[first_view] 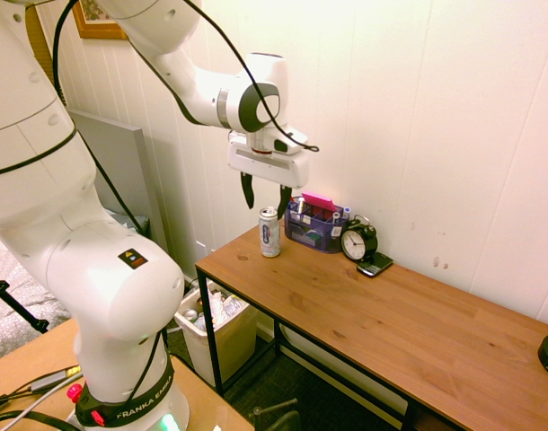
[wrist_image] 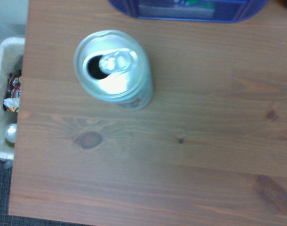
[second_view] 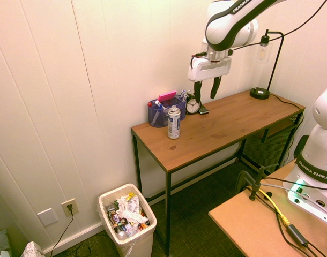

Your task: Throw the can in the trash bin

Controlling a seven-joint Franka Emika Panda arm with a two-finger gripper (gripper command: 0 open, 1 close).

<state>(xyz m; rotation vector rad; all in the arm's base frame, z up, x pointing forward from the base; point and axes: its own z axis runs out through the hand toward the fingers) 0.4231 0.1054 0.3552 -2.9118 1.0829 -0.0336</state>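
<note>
- Here was the desk [second_view: 222, 126], biggest of the lot, across the middle of the second exterior view, with the can's spot near its left end!
- Down at the lower left of that frame stood the trash bin [second_view: 138, 248], beyond the desk's end and below its top, rubbish already inside.
- And the gripper [second_view: 206, 100], upper right of the can in that same view, had its fingers wide apart, pointing down, with nothing between them.
- Now the can [second_view: 173, 127], the one that mattered: upright on the desktop, long axis vertical, just beside the organiser [second_view: 157, 116]. From the fingertips it lay down and to the left in this frame; the first exterior view showed it almost straight below them.
- So the coming move, by my call, wanted travel toward the can, then a descent around its standing sides, minding that organiser!
</note>
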